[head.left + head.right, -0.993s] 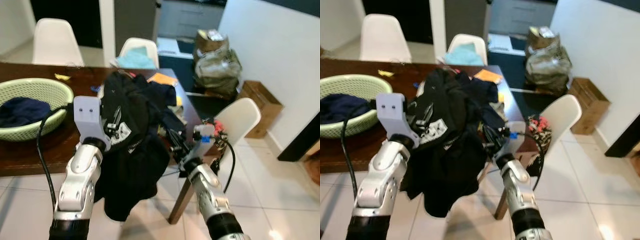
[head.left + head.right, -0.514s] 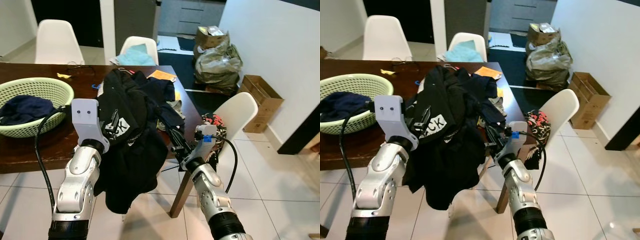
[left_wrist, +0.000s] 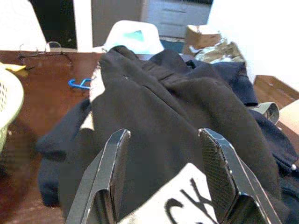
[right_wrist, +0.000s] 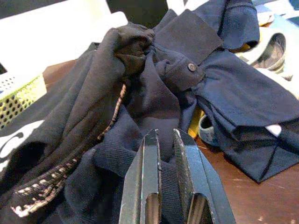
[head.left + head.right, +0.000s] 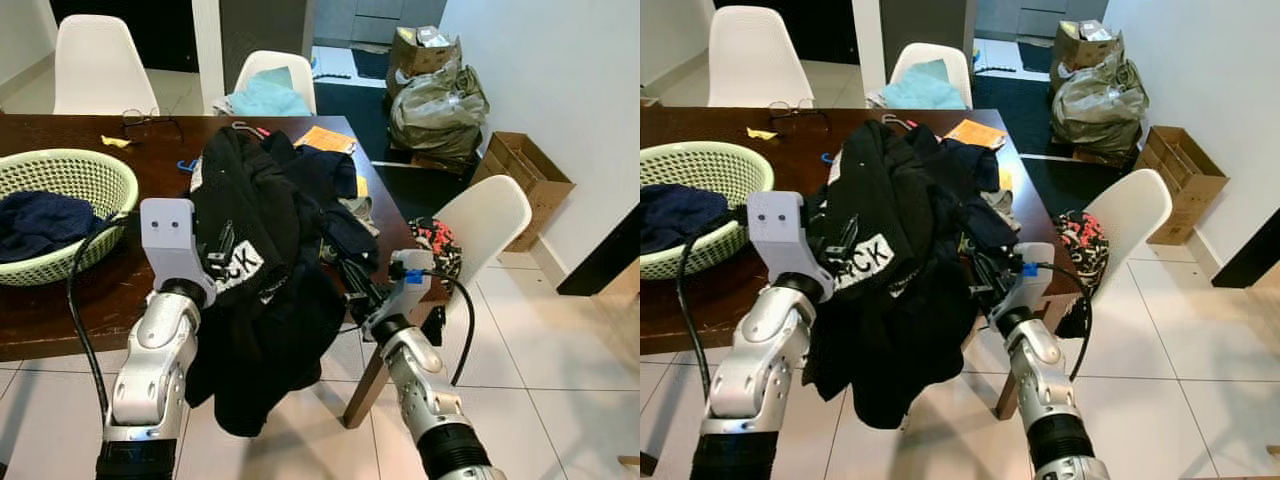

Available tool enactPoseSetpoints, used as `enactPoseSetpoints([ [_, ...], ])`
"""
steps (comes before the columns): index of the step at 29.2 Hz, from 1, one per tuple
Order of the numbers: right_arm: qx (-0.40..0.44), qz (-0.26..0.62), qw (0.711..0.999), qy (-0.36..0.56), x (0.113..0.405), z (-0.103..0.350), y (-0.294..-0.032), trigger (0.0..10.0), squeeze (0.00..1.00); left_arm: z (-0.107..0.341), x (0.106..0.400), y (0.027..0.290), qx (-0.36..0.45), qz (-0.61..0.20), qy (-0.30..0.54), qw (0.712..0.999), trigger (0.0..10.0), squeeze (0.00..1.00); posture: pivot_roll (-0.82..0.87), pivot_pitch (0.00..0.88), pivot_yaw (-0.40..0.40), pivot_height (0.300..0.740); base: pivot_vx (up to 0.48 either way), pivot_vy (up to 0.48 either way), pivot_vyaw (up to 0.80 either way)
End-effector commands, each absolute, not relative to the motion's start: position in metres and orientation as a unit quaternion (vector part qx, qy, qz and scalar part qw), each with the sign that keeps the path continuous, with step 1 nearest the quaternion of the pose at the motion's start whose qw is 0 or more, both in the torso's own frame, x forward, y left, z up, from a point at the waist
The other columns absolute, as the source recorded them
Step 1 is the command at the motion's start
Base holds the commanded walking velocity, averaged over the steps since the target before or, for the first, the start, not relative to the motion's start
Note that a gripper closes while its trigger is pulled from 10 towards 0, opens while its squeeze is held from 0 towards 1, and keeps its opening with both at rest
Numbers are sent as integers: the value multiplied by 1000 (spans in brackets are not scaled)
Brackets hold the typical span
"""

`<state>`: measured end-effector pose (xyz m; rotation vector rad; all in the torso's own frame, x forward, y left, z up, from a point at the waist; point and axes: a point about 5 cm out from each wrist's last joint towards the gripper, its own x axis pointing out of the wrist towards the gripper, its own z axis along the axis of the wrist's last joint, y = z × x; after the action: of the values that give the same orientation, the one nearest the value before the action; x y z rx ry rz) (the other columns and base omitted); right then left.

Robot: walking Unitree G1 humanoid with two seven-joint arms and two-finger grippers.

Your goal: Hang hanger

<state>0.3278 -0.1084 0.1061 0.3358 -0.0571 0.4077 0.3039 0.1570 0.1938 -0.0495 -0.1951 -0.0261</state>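
Pale floor tiles point(image 5: 560, 400) underfoot, with a dark wooden table point(image 5: 60, 310) just ahead. Nearest, lying on the table and over its edge: a black garment point(image 5: 260, 300) with white lettering, hanging in a heavy bunch.

Left gripper point(image 3: 163, 135) in front of the garment's upper part, fingers spread wide, no cloth on or between them. Right gripper point(image 4: 164, 134) at the garment's right side, fingers almost together with a thin gap, tips in front of a ribbed fold, nothing pinched.

Judged as the stage before gripping, with no rail or hook to hang on in view. To do it well:
- Get a firm right-hand pinch, since neither hand holds the load yet.
- Lift both arms evenly once the bunch is gripped.
- Keep the trailing hem clear of the table corner when turning.
- Free the hook from the folds before offering it to anything.

Hanger point(image 5: 243, 127) mostly buried in the cloth: just a thin curved hook poking out at the top of the bunch, reddish by the look, shape below hidden.

Farther off, a green basket point(image 5: 100, 170) of dark laundry on the table, a white chair point(image 5: 490, 215) at the right, and bags point(image 5: 435, 95) by the wall.
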Motion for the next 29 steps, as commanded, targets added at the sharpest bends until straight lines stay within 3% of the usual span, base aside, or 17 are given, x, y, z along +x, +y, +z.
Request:
enactPoseSetpoints([
  [1, 170, 201, 964, -20, 326, 103, -107, 10000, 0, 195, 303, 158, -30, -15, -95, 995, 10000, 0, 16, 45, -106, 740, 0, 371, 0],
  [23, 171, 201, 964, -15, 325, 102, -106, 10000, 0, 196, 303, 158, -33, -14, -91, 995, 10000, 0, 17, 52, -107, 740, 0, 439, 0],
  [26, 171, 201, 964, -15, 325, 102, -106, 10000, 0, 195, 303, 159, -36, -9, -87, 996, 10000, 0, 17, 52, -107, 740, 0, 266, 0],
  [29, 171, 201, 964, -15, 325, 102, -106, 10000, 0, 193, 304, 166, -42, 19, -74, 996, 10000, 47, 17, 57, -105, 740, 0, -399, 0],
])
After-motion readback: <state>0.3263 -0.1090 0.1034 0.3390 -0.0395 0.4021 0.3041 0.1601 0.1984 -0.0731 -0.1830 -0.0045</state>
